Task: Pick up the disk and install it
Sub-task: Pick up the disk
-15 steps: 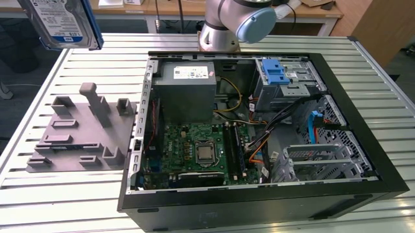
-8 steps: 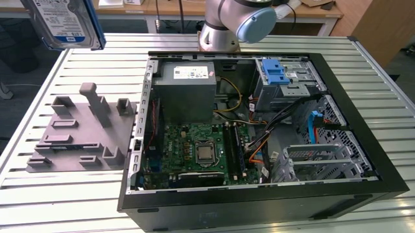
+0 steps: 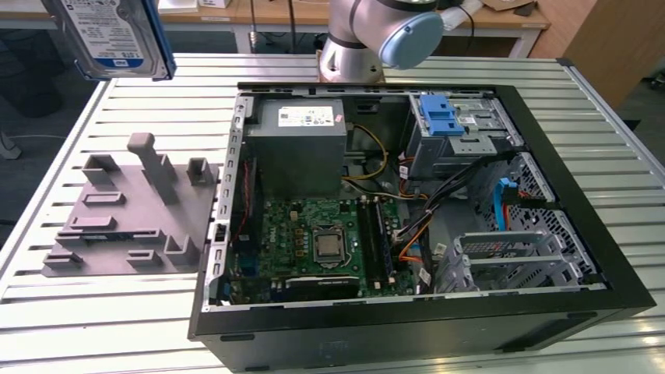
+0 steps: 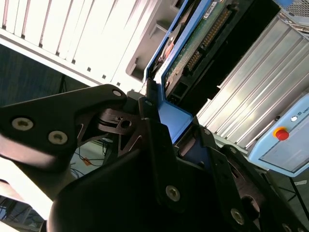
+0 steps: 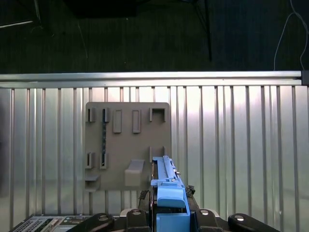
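Surface: slatted metal table (image 3: 93,312), lit workshop beyond, with one open computer case (image 3: 416,343) lying flat on it.
Gripper: my one gripper (image 4: 170,121), jaws clamped tight on the blue rail at the end of the disk.
Disk: one disk (image 3: 109,35), up in the air at the exterior view's far left. Its long axis runs straight out from my grip, down toward the table.
Below: one grey fixture plate (image 5: 128,145), right beneath the disk's edge.
Bay: one silver bay with blue latch (image 3: 449,125), well apart, across the case toward the exterior view's right.
Progress: I judge it lifted, not yet installed.
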`<state>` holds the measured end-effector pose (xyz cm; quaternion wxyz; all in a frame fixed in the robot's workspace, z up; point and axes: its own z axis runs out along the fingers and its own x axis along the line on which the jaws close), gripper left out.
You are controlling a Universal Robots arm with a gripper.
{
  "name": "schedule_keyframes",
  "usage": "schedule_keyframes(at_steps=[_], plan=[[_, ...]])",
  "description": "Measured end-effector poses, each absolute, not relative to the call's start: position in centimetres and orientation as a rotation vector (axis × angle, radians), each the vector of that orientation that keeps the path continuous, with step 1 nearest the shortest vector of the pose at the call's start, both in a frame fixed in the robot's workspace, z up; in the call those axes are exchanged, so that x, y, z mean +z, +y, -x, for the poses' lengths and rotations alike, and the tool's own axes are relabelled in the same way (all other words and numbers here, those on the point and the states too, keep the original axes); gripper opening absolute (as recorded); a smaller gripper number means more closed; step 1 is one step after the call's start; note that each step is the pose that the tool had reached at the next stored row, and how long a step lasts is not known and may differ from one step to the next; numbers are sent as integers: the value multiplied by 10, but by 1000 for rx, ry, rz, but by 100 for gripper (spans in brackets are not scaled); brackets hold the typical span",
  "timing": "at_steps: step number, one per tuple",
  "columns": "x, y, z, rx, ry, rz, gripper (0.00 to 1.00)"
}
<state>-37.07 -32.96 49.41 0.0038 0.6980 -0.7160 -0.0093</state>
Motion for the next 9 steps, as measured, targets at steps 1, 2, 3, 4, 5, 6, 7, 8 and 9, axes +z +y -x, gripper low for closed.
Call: schedule_keyframes(at_steps=[1, 2, 3, 4, 5, 6, 7, 8, 9], plan=[[494, -330, 369, -29, -2244, -2188, 36], [494, -330, 368, -29, -2244, -2188, 36], [494, -330, 367, -29, -2244, -2188, 36], [494, -330, 366, -29, -2244, -2188, 36], [494, -330, 366, -29, -2244, -2187, 36], [494, -330, 366, -29, -2244, -2187, 36], [494, -331, 366, -29, -2244, -2188, 36], [494, -332, 366, -29, -2244, -2188, 36], [494, -332, 366, -29, -2244, -2188, 36]])
